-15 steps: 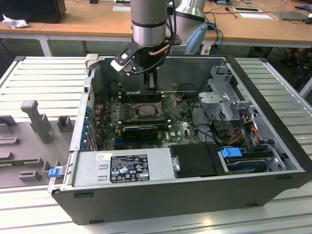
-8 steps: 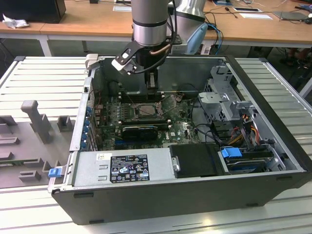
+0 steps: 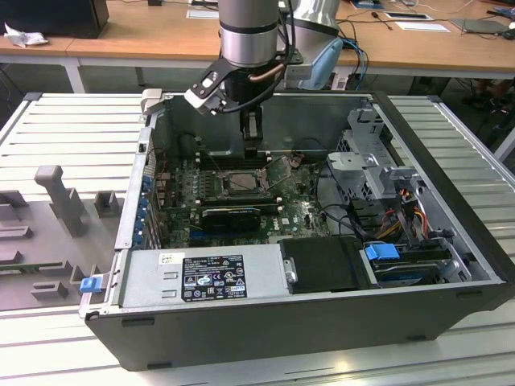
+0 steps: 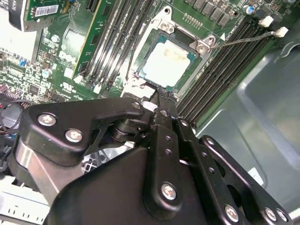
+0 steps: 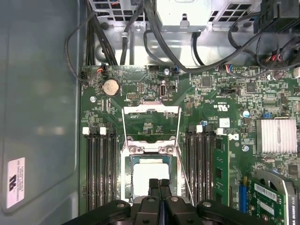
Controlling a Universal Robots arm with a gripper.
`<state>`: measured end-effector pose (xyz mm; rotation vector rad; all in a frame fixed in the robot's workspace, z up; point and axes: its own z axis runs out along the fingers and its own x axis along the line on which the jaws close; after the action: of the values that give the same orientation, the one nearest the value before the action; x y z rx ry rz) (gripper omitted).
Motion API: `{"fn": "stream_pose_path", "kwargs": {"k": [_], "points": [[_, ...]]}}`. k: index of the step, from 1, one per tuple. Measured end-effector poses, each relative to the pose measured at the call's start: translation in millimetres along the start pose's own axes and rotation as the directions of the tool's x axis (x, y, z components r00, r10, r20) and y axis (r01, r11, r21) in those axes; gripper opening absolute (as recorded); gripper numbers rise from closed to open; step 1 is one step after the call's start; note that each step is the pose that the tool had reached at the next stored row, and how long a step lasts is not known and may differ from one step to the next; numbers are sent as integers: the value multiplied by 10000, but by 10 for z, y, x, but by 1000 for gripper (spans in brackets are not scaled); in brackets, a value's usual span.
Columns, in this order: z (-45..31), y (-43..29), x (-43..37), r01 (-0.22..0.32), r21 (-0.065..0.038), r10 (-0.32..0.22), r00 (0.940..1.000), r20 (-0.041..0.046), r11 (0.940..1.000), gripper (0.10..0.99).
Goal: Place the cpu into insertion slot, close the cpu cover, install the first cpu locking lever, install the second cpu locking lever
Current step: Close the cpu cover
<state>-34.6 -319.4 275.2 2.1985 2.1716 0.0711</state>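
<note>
Jaws pinched together with nothing between them that I can see: that is how the tool end hangs, low inside the open computer case (image 3: pixel 451 265). The arm (image 3: pixel 249 32) comes straight down from above. In the first wrist view the two black fingertips (image 5: pixel 154 186) meet over the near edge of the cpu (image 5: pixel 149 171). Whether they touch it I cannot tell.

The cpu lies flat in the insertion slot (image 5: pixel 131 168), its pale grey top facing up and uncovered. The slot sits on the green motherboard (image 5: pixel 140 89), between two banks of long black memory slots (image 5: pixel 101 168).

Beyond the chip, the cpu cover (image 5: pixel 151 108) is a thin bright frame, and green board shows through its big window. It is not down over the chip. Whether it stands upright or leans back I cannot tell. A thin metal rod (image 4: pixel 243 39) runs away from one corner of the socket and across the memory slots.

In the exterior view the case rests on a ribbed grey bench (image 3: pixel 72 129). A power supply (image 3: pixel 201 269) with a black label lies along the case's near wall. Grey moulded fixtures (image 3: pixel 52 185) sit on the bench at the exterior view's left, close beside the case.
</note>
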Motion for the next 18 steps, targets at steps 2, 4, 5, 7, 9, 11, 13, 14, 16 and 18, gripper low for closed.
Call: {"fn": "stream_pose_path", "kwargs": {"k": [2,4,5,7,9,11,13,14,16,18], "points": [[-11,33,0,-1,5,1,10000,0,10000,106],[-32,41,0,-2,7,2,10000,0,10000,106],[-41,41,0,-2,7,2,10000,0,10000,106],[-41,111,1,-1,12,1,10000,-1,10000,106],[-39,148,2,-1,16,1,10000,0,10000,106],[-37,173,2,-1,20,1,10000,-1,10000,106],[-35,201,2,-2,25,2,10000,-1,10000,106],[-34,215,3,-1,28,1,10000,-1,10000,106],[-30,269,3,-1,41,1,10000,-1,10000,106],[-27,312,4,-1,52,1,10000,0,10000,106]]}}
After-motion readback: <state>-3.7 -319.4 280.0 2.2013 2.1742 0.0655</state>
